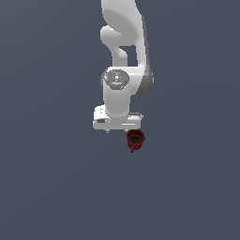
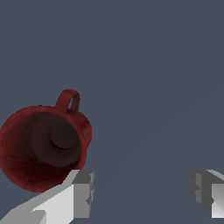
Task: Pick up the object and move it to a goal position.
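**A:** Status on the grab?

**B:** Nothing held. In the wrist view the gripper (image 2: 142,192) was spread wide, with bare grey surface showing in the whole gap between the two fingers (image 2: 81,192). No contact on either pad that I could see.

**A:** Where was the mug?

**B:** The mug (image 2: 43,146) sat outside the gap, off to the side of one finger rather than between them. That finger's tip overlapped the mug rim in the picture; I couldn't tell whether it was touching or just in front of it. Mouth faced the wrist camera, dark inside visible, handle (image 2: 68,100) pointing away from the fingers.

**A:** Exterior agree?

**B:** Yes. In the exterior view the mug (image 1: 135,139) was at roughly 5 o'clock from the white hand (image 1: 117,119), just beside its lower edge, mouth up toward the camera, handle sticking out at 6 o'clock. The arm (image 1: 123,56) came in from 12 o'clock, wrist pointed down at the counter (image 1: 51,187).

**A:** Fingers visible there?

**B:** Barely, the hand body hid all but their tips in that view. The wide spread was a wrist-camera read only.

**A:** Mug upright?

**B:** Looked so from the exterior; the wrist view saw it at a slant.
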`<action>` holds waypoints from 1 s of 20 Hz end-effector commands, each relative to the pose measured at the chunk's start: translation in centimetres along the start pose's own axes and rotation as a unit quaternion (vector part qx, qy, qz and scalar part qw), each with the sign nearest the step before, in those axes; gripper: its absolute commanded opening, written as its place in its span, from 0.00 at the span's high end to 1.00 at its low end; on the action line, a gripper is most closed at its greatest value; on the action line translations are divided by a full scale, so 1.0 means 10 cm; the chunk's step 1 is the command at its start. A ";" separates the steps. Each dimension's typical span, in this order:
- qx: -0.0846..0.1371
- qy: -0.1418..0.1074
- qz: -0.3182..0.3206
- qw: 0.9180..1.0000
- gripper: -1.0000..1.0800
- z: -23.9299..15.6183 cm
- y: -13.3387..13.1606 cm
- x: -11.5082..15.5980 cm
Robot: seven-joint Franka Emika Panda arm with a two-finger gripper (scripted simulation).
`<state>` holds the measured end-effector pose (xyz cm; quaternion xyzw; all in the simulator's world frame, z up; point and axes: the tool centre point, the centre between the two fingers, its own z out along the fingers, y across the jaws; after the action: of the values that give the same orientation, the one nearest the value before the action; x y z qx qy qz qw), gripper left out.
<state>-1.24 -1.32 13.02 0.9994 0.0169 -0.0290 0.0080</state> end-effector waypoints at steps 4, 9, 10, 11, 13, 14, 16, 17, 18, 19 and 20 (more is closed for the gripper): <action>-0.002 0.004 -0.055 0.998 0.19 0.03 -0.06 0.04; -0.004 0.009 -0.127 0.992 0.19 0.06 -0.14 0.09; -0.005 0.010 -0.143 0.990 0.19 0.07 -0.15 0.10; -0.006 0.011 -0.159 0.987 0.19 0.08 -0.17 0.11; -0.007 0.013 -0.190 0.982 0.19 0.09 -0.21 0.13; -0.007 0.014 -0.206 0.978 0.19 0.10 -0.23 0.15; -0.008 0.017 -0.237 0.971 0.19 0.11 -0.26 0.17; -0.009 0.018 -0.252 0.967 0.19 0.12 -0.28 0.18; -0.010 0.019 -0.268 0.963 0.19 0.13 -0.30 0.19; -0.010 0.020 -0.283 0.959 0.19 0.13 -0.32 0.20; -0.011 0.021 -0.298 0.954 0.19 0.14 -0.34 0.21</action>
<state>0.52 1.80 11.56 0.9567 0.2908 -0.0104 0.0092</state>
